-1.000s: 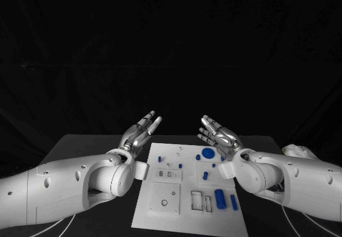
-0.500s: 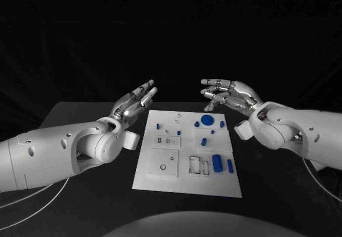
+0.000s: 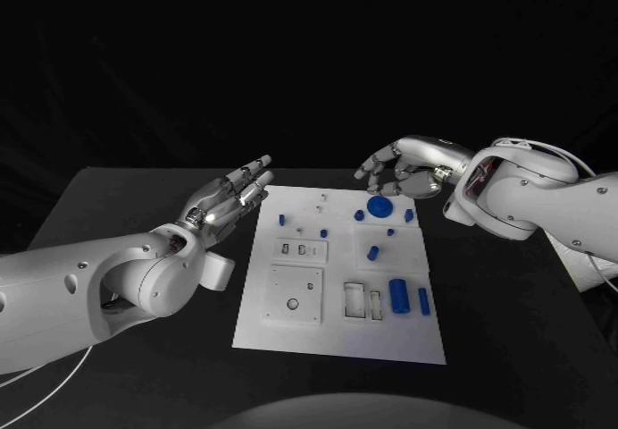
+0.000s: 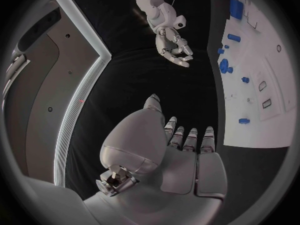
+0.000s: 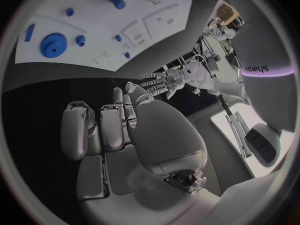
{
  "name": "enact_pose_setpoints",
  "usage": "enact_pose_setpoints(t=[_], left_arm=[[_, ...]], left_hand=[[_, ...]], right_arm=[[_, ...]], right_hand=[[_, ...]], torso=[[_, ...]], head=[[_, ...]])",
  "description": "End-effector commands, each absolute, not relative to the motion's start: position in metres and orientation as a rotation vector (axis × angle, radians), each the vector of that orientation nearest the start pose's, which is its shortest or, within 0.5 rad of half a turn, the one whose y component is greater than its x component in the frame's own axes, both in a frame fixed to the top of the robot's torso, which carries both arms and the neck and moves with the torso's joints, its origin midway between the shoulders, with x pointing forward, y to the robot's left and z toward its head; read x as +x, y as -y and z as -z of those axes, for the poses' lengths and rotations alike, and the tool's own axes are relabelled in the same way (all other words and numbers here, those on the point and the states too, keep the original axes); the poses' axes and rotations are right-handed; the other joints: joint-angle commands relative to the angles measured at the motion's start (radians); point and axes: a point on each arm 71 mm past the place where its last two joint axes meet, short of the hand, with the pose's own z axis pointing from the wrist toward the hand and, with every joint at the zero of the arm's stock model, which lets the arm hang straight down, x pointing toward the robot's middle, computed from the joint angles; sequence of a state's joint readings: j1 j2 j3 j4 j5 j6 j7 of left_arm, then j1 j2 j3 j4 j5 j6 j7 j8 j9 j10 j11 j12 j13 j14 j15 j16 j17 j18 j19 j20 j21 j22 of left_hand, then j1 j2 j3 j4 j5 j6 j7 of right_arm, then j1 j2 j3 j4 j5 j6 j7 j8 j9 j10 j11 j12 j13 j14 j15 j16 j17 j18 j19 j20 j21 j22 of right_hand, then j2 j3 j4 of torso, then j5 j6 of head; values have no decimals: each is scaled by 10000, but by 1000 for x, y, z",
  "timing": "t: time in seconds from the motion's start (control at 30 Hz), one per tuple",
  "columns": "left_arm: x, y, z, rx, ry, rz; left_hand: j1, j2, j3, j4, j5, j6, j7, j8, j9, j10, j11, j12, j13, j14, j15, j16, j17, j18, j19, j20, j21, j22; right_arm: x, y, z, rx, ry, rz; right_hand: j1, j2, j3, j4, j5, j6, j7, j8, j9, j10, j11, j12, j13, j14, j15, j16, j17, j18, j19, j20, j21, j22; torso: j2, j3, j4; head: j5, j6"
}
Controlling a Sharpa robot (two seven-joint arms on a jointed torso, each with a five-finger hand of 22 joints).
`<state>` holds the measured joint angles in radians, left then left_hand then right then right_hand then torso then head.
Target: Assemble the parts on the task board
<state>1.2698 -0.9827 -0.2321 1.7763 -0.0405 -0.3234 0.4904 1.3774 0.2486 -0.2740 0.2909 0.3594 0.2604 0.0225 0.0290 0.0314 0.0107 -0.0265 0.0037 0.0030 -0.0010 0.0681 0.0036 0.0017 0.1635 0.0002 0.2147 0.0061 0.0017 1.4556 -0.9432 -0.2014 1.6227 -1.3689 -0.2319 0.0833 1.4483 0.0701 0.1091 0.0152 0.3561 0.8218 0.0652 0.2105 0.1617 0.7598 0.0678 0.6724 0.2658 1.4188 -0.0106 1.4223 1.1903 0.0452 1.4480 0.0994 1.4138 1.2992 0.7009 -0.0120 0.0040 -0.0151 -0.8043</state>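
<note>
A: Several blue parts lie on the white task board (image 3: 338,335), which sits in the middle of the black bench (image 3: 142,357). There is a round disc (image 3: 379,206) at the far end, a fat cylinder (image 3: 399,296) and a slimmer bar (image 3: 424,301) near the front right, and small pieces (image 3: 373,253) between them.

B: And the robot hands?

A: The left robot hand (image 3: 233,195) hangs just beside the board's far left edge, fingers straight and apart, holding nothing. The right robot hand (image 3: 402,170) hovers above the far end, near the disc, fingers curled inward with nothing visible in them.

B: Does either touch a part?

A: Neither touches the board or any piece
</note>
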Motion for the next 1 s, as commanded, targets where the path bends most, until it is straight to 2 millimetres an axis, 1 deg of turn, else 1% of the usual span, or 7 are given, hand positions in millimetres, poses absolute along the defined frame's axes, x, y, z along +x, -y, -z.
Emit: enact_pose_setpoints(t=[0.03,0.2,0.4,0.63,0.67,0.77,1.0], left_arm=[[417,-202,183,-9292,-15400,16427],[410,-205,175,-8485,-15227,16469],[405,-208,172,-7989,-15231,16477],[404,-210,171,-7883,-15226,16467],[404,-210,171,-7874,-15225,16470],[404,-210,171,-7859,-15230,16477],[405,-211,171,-7870,-15283,16458]], left_hand=[[142,-11,41,3,89,182,54,65,24,-3,128,-3,4,10,83,-36,-17,169,31,115,-27,12],[214,-38,49,0,183,402,116,108,46,35,193,8,15,10,98,-36,-17,175,66,164,5,37],[279,-56,60,1,236,565,180,140,61,61,259,15,21,10,112,-36,-17,171,75,195,13,42],[353,-64,83,-11,317,718,248,172,75,76,326,18,24,10,121,-36,-17,165,77,216,15,43],[382,-70,91,-15,340,748,265,179,77,86,345,21,27,10,124,-36,-17,164,79,221,17,44],[402,-74,96,-17,361,776,277,185,79,96,360,24,29,10,124,-36,-17,164,83,225,21,47],[496,-87,127,-26,426,941,347,223,94,122,439,29,35,10,120,-36,-17,164,88,249,26,49]], right_arm=[[481,214,122,-5510,-16445,-4336],[486,215,120,-5733,-16262,-3484],[488,215,125,-5868,-16304,-3022],[490,211,134,-5900,-16204,-3152],[491,210,136,-5914,-16159,-3247],[493,208,142,-5894,-16170,-3440],[494,201,152,-5921,-16216,-3823]], right_hand=[[-253,-787,980,-93,512,704,9,143,391,467,-116,-73,165,652,-217,658,998,-389,1032,-186,1475,2468],[-766,-1211,1208,16,1218,700,194,155,639,315,-30,23,479,658,-168,633,969,-365,952,-159,1443,2384],[-1228,-1573,1394,146,1060,504,366,44,834,-440,153,-370,556,533,-21,522,693,-289,702,-30,1329,2107],[-1270,-1662,1640,69,1238,541,380,103,1088,-767,249,-605,605,457,63,474,569,-260,599,65,1280,2008],[-1267,-1672,1706,35,1356,575,363,150,1182,-795,261,-636,627,451,77,474,569,-259,596,84,1277,2008],[-1283,-1682,1739,22,1400,577,363,169,1238,-785,267,-640,648,445,85,472,560,-257,590,92,1274,2004],[-1496,-1728,1732,61,710,482,376,216,1563,-745,285,-590,831,415,118,457,508,-244,551,135,1251,1976]], torso=[[431,24,76],[624,54,78],[752,96,86],[775,105,69],[706,82,74],[650,72,78],[586,52,99]], head=[[-34,192],[-77,371],[-88,439],[-109,425],[-121,353],[-131,279],[-123,191]])
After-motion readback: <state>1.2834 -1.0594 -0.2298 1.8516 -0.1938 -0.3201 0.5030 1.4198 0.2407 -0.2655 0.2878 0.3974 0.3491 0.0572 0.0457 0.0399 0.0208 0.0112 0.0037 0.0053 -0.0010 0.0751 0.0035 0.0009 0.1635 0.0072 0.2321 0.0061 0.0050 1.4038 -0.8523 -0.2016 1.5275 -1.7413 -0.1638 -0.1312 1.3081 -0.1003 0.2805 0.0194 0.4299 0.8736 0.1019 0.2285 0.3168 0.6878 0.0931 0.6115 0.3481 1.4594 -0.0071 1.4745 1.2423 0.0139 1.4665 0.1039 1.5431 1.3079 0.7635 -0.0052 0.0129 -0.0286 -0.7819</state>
